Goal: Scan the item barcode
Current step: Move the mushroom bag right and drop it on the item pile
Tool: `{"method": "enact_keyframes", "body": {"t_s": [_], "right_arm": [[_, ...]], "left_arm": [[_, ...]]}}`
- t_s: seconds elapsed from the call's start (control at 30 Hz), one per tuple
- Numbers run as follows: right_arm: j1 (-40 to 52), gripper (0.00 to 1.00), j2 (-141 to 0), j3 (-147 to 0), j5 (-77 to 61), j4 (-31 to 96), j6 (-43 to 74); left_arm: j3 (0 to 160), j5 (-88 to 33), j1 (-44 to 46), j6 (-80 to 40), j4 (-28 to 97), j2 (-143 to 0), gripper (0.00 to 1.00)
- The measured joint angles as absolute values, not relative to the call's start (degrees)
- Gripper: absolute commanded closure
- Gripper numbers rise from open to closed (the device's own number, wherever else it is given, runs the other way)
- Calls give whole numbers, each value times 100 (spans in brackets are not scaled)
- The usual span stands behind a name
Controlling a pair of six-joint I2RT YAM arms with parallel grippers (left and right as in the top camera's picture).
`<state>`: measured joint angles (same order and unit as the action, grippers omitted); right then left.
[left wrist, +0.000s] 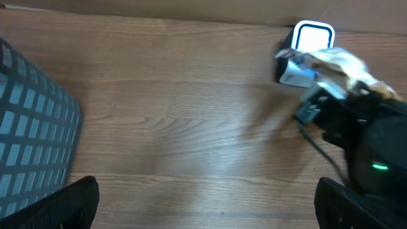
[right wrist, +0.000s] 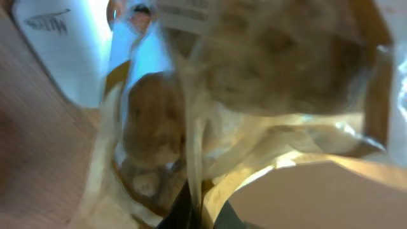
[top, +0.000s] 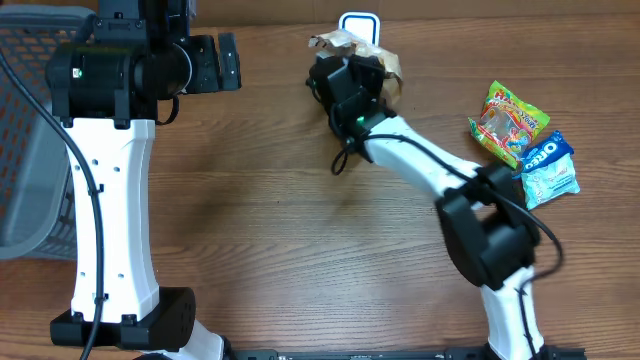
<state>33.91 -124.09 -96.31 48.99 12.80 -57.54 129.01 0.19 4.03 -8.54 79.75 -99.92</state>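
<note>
With the right gripper (top: pixel 350 80) clamped on the bag (top: pixel 391 70), crinkled film facing the scanner (top: pixel 358 22) may cause a misread.

Left arm (top: pixel 120 210): white links, black joints, a black cable (top: pixel 93 195) trailing down its side, small dark holes dotting the shell. Left gripper (left wrist: pixel 203 194): matte black fingers (left wrist: pixel 70 203). Right arm (top: pixel 415 160), same white-and-black build, chunky black elbow (top: pixel 490 240), green light (top: pixel 359 122) glowing at its wrist.
</note>
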Motion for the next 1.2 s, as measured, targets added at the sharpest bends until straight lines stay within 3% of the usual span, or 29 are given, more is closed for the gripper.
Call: {"method": "enact_keyframes", "body": {"t_s": [0.27, 0.47, 0.83, 1.2], "right_arm": [[2832, 96, -10269, -9644, 2681, 3520, -3553], [1715, 96, -9249, -9677, 816, 4582, -2156], [-1271, 96, -9295, -9675, -1579, 5776, 71], [-2554, 96, -10388, -9675, -1929, 6064, 1273]], "left_arm": [[12901, 21, 403, -854, 7975, -9992, 0], [12901, 21, 403, -854, 7975, -9992, 0], [12901, 21, 403, -854, 7975, -9992, 0], [12901, 19, 403, -854, 7975, -9992, 0]]}}
